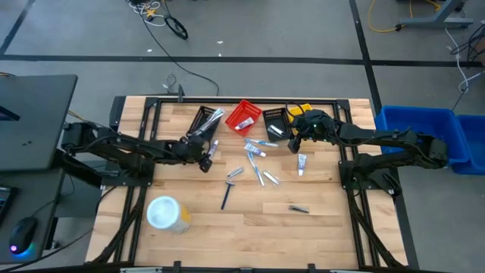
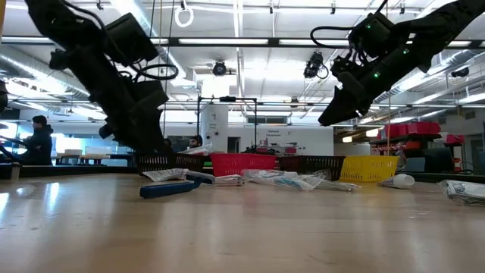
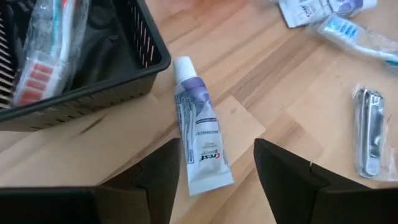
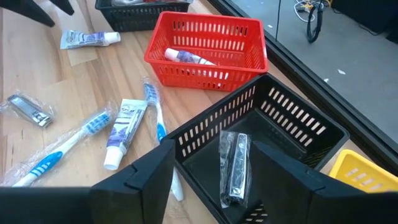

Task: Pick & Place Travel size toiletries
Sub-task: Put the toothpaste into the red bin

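Observation:
A white and purple toothpaste tube (image 3: 198, 140) lies flat on the wood beside a black basket (image 3: 144, 59) that holds a wrapped toothbrush (image 3: 43, 53). My left gripper (image 3: 216, 148) is open, slanting down, one finger on each side of the tube's crimped end without touching it; in the high view it (image 1: 205, 159) sits by the same tube (image 1: 214, 149). My right gripper (image 4: 214, 149) is open above a second black basket (image 4: 292, 124), which holds a wrapped dark item (image 4: 233, 168). Other toiletries lie loose mid-table (image 1: 256, 152).
A red basket (image 4: 205, 34) holds a tube (image 4: 189, 58); a yellow basket (image 4: 367, 171) stands beyond. Loose on the wood are toothbrushes (image 4: 59, 149), a tube (image 4: 124, 130), a wrapped nail clipper (image 3: 370, 134), a blue razor (image 1: 226, 197). A round white-lidded tub (image 1: 167, 214) stands near left.

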Controlling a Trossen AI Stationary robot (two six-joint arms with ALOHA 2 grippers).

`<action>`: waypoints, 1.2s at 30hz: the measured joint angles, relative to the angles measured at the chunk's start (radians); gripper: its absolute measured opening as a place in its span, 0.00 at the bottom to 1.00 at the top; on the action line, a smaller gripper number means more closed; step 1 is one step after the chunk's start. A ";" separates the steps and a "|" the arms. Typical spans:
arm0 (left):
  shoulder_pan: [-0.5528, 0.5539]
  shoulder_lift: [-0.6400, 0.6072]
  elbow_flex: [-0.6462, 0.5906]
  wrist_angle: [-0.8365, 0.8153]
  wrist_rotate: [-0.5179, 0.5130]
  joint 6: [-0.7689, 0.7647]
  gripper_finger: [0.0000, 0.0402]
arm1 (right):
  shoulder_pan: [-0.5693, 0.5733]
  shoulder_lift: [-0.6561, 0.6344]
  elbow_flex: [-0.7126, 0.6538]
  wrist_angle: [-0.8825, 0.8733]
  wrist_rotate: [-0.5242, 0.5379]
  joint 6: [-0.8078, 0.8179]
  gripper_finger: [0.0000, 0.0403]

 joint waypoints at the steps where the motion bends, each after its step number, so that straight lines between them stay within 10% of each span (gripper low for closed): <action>1: 0.000 0.000 -0.015 0.019 -0.006 0.000 0.53 | 0.000 0.000 0.000 0.000 0.000 0.000 0.55; 24: -0.001 0.197 -0.103 0.298 -0.040 -0.015 0.52 | 0.000 0.000 0.000 0.038 -0.008 -0.008 0.52; 36: 0.001 0.198 -0.104 0.287 -0.019 -0.018 0.21 | 0.000 0.000 0.000 0.038 -0.008 -0.008 0.50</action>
